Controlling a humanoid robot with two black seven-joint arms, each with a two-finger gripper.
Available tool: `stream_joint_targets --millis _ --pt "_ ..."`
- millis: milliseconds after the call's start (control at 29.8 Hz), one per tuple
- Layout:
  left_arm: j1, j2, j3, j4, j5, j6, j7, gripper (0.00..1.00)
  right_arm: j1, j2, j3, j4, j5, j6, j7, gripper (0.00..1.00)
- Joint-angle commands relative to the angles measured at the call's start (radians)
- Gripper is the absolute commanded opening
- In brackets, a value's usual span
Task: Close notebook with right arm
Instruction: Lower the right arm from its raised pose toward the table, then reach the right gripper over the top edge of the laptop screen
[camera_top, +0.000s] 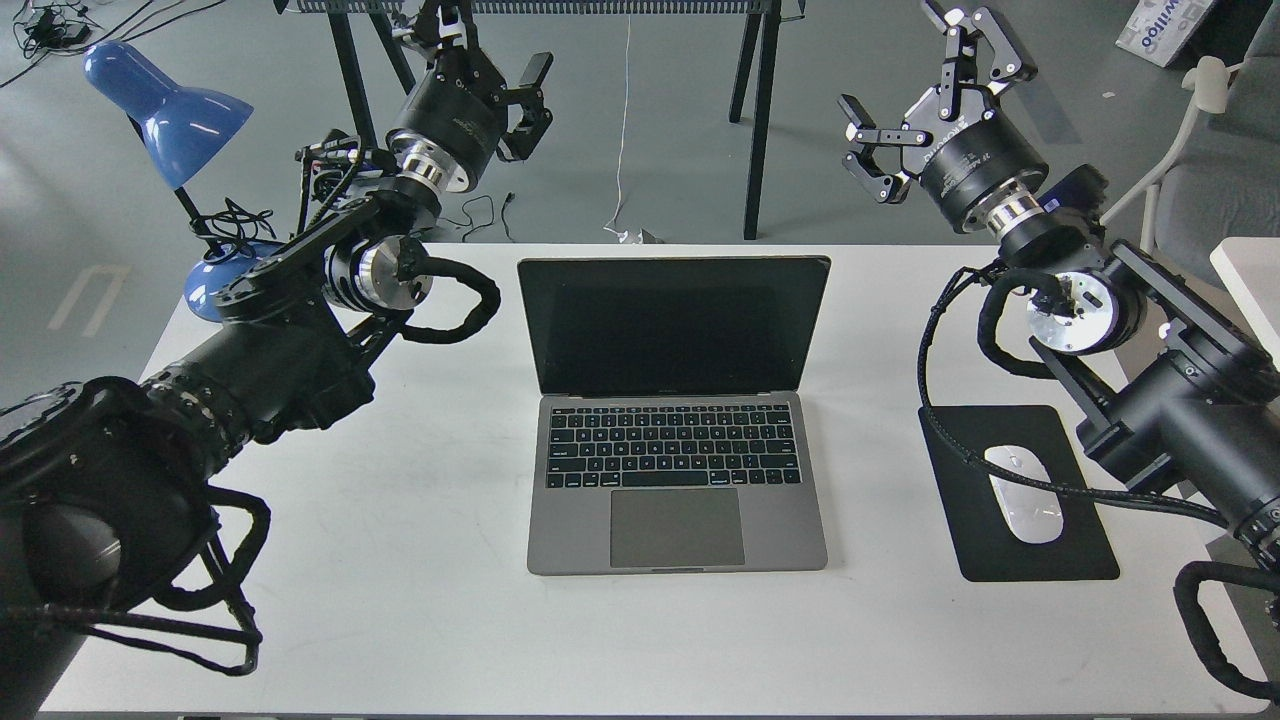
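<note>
Your right arm (1150, 350) reaches toward upper right of frame, right gripper (925, 95) fingers spread; your left gripper (490, 75), upper left, appears likewise spread.

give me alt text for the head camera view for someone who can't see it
An open notebook with a dark screen sits mid-table, untouched. Both black arms are raised, the right hand and left hand open past the far edge. A white mouse lies on a black pad at right; a blue lamp stands far left.
</note>
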Motion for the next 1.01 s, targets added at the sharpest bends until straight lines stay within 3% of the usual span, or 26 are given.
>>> stream_joint_targets --millis 0,369,638,805,973 --pt "0.000 -0.002 0.000 0.000 0.002 0.012 0.000 1.00 0.000 0.000 0.000 -0.001 0.000 0.000 0.000 1.00" --pt "0.000 -0.002 0.000 0.000 0.002 0.008 0.000 1.00 0.087 -0.003 -0.047 -0.010 -0.012 -0.024 -0.008 1.00" --pt "0.000 -0.002 0.002 0.000 0.002 0.008 0.000 1.00 0.336 0.026 -0.431 -0.235 -0.074 -0.064 -0.020 1.00" --pt "0.000 -0.003 0.000 0.000 0.002 0.008 0.000 1.00 0.414 0.158 -0.702 -0.429 -0.075 -0.063 -0.031 1.00" --pt "0.000 -0.003 0.000 0.000 0.002 0.008 0.000 1.00 0.428 0.276 -0.860 -0.533 -0.077 -0.055 -0.031 1.00"
